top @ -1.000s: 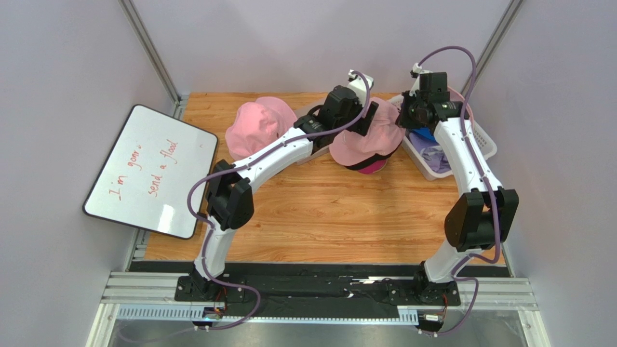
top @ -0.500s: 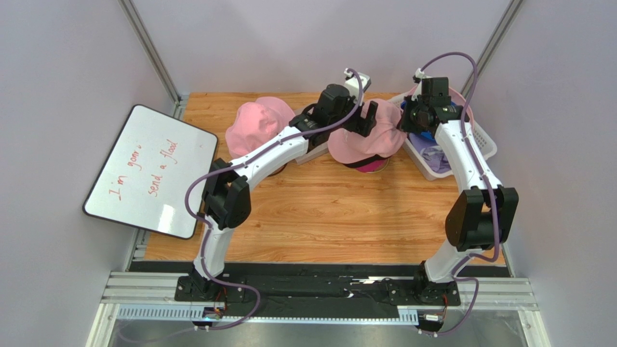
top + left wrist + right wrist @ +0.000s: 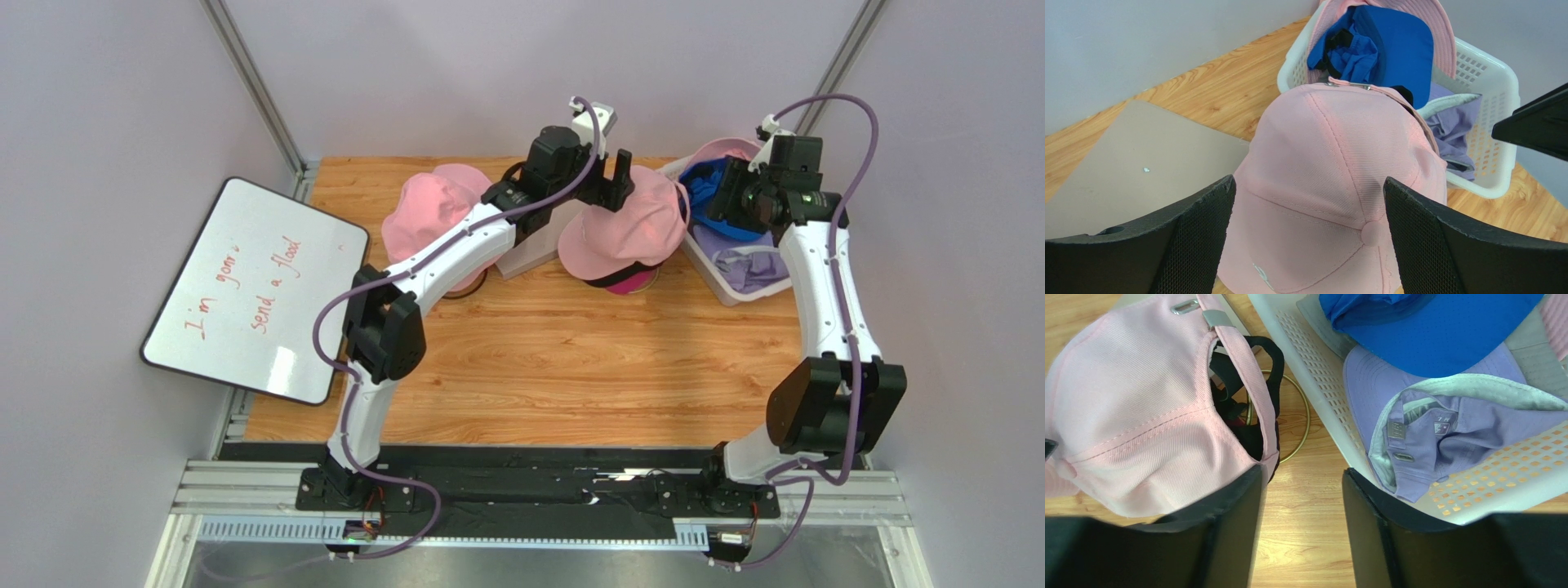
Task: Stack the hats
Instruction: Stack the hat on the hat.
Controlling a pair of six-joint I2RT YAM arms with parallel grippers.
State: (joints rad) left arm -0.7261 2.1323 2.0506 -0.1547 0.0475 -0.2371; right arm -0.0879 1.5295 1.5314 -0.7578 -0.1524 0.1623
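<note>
A pale pink baseball cap (image 3: 620, 230) (image 3: 1321, 184) sits on top of a pile; a black cap (image 3: 1250, 416) and a magenta edge (image 3: 632, 284) show under it. My left gripper (image 3: 608, 184) (image 3: 1309, 239) hovers open over the pink cap's crown, one finger on each side, not touching. My right gripper (image 3: 734, 196) (image 3: 1303, 533) is open over bare wood between the pile and the basket, holding nothing. A blue cap (image 3: 1438, 331) (image 3: 1389, 49) and a lavender cap (image 3: 1425, 422) lie in the basket. A pink bucket hat (image 3: 432, 214) rests at the back left.
The white mesh basket (image 3: 736, 284) (image 3: 1499, 177) (image 3: 1315, 373) stands at the back right, close to the pile. A gold wire ring (image 3: 1298, 425) lies under the pile. A grey flat box (image 3: 1137, 159) sits left of the pile. A whiteboard (image 3: 258, 288) lies at the far left.
My right gripper opened, left the pink cap's rim and swung right toward the basket. My left gripper opened wider and drew back slightly. The pink cap stays on the pile.
</note>
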